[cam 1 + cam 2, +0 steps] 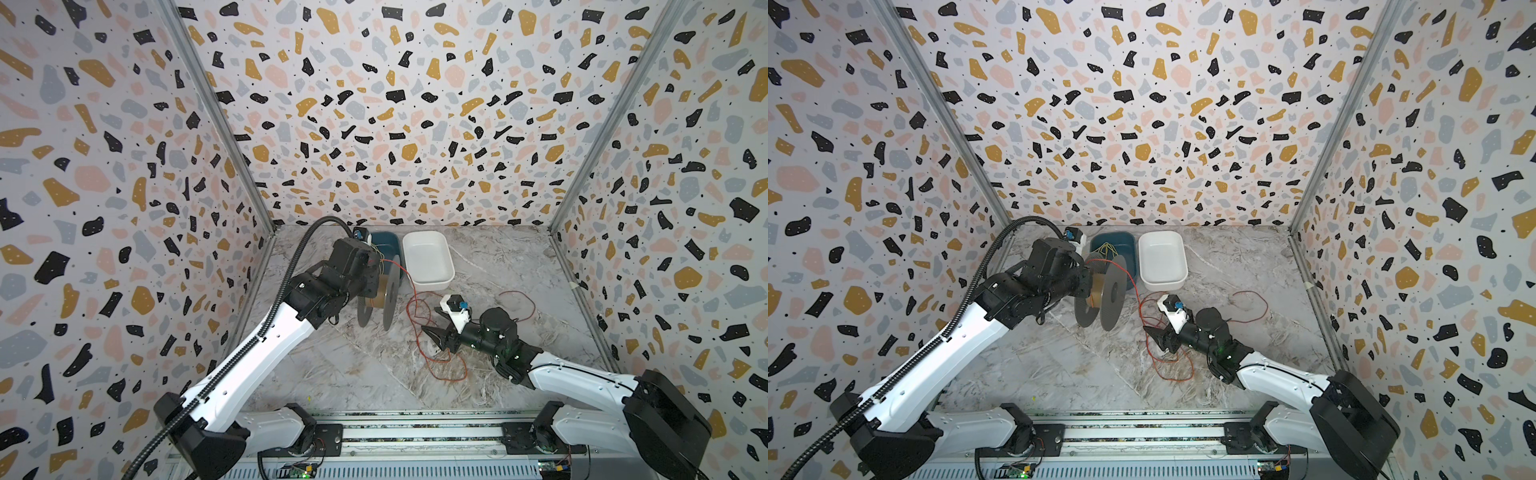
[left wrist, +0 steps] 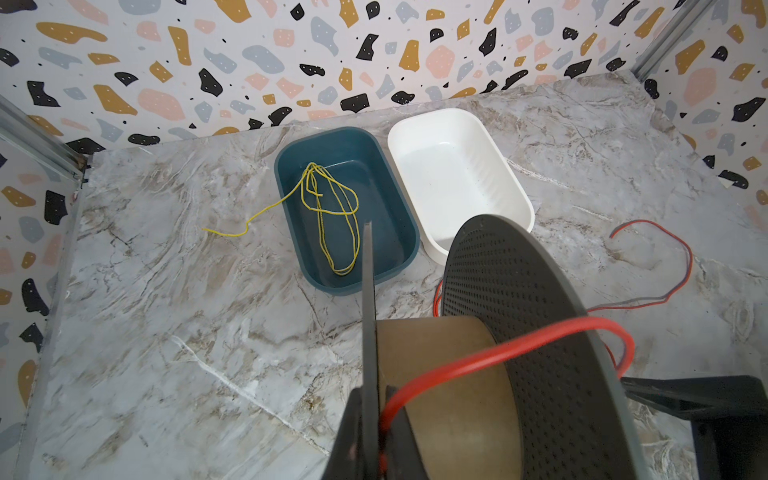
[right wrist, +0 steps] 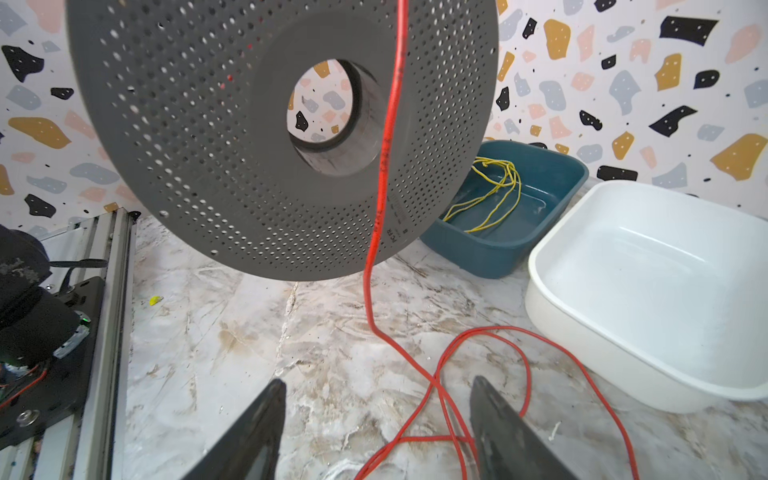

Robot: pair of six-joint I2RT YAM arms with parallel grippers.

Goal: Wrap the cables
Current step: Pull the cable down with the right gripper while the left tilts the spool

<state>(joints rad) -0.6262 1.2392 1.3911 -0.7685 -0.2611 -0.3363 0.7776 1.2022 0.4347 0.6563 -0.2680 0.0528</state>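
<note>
Clamping the spool in my left gripper, I hold my right gripper wide astride the likely limp, light cable, best pinched lower centre.

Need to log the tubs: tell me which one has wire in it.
The blue tub, left of the white tub: loose yellow wire lies in it. The white one holds none.

Blue bin half hidden behind left arm and spool, red cable running off right wrist view
</note>
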